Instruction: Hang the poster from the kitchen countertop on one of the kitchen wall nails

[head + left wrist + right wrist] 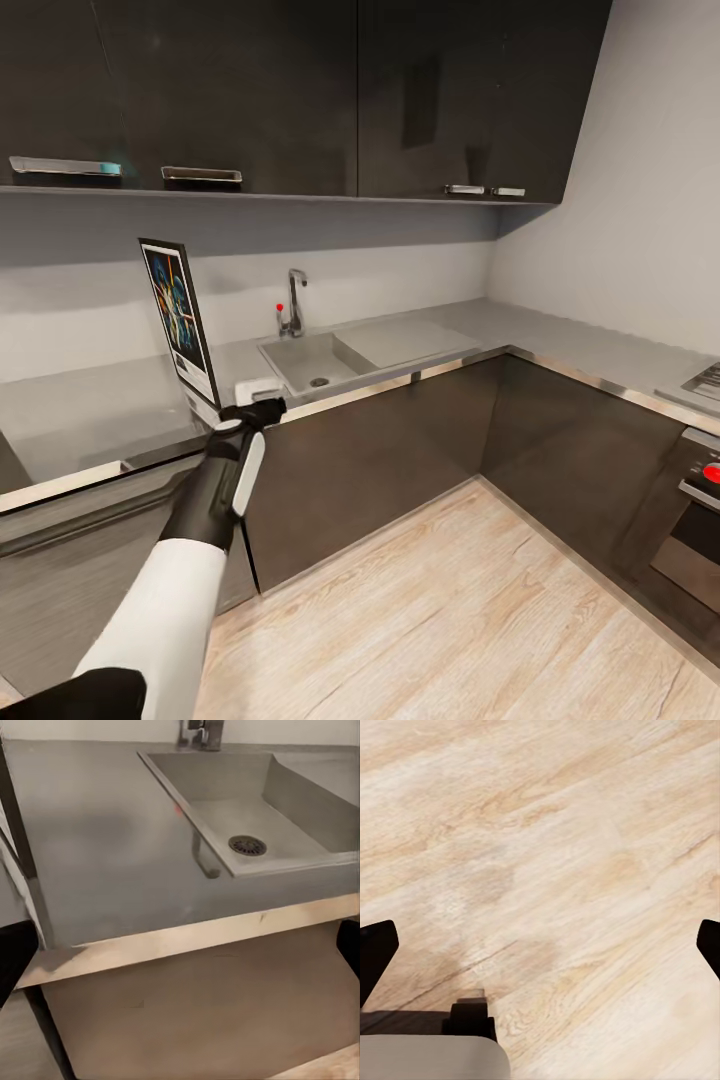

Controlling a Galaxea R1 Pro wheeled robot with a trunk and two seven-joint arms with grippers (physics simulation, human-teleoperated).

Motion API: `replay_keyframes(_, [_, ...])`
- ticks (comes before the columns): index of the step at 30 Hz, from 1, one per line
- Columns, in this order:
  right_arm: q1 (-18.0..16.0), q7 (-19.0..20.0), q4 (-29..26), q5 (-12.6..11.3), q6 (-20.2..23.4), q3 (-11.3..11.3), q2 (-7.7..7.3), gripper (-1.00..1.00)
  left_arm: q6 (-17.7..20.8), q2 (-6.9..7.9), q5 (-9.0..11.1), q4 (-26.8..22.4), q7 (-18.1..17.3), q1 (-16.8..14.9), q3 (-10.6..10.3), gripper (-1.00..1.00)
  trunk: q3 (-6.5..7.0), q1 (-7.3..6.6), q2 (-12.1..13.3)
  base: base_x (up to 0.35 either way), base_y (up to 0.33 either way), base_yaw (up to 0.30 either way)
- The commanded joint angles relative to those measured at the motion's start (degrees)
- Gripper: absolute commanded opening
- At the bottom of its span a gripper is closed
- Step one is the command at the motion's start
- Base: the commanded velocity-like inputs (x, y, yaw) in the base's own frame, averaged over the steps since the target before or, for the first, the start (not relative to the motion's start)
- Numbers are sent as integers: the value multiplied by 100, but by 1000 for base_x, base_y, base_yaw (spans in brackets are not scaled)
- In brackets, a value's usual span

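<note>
- While the poster point(180, 322) stands upright at centre left of the head view, the left gripper point(252, 412) sits at its lower corner; whether the fingers have closed on the frame cannot be told.
- The poster rises above the counter point(90, 415), left of the sink point(312, 362).
- Judged light, thin and stiff; its slim frame could slip, so a low edge hold seems best.
- The right gripper point(540, 945) is spread wide and empty above the floor point(547, 832).
</note>
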Motion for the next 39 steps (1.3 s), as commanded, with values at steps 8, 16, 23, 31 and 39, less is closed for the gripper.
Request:
replay_keyframes(8, [-7, -32, 4, 53, -4, 6, -21, 100, -383, 60, -419, 177, 9, -162, 102, 100, -6, 0, -3, 0, 0, 0])
replay_keyframes(16, [-6, -30, 12, 54, -4, 6, -72, 100, -517, 157, -838, 190, 1016, -169, 180, 100, -6, 0, -3, 0, 0, 0])
replay_keyframes(23, [-4, -24, 13, 57, -4, 18, -114, 100, -526, 163, -845, 172, 1476, -169, 176, 100, -6, 0, -3, 0, 0, 0])
replay_keyframes(31, [-3, -23, 21, 54, -4, 30, -110, 100, -527, 160, -841, 177, 1524, -170, 173, 100, -6, 0, -3, 29, 0, 0])
replay_keyframes(39, [-3, -23, 21, 53, -4, 32, -102, 100, -519, 160, -840, 169, 1530, -170, 172, 100, -6, 0, -3, 142, 0, 106])
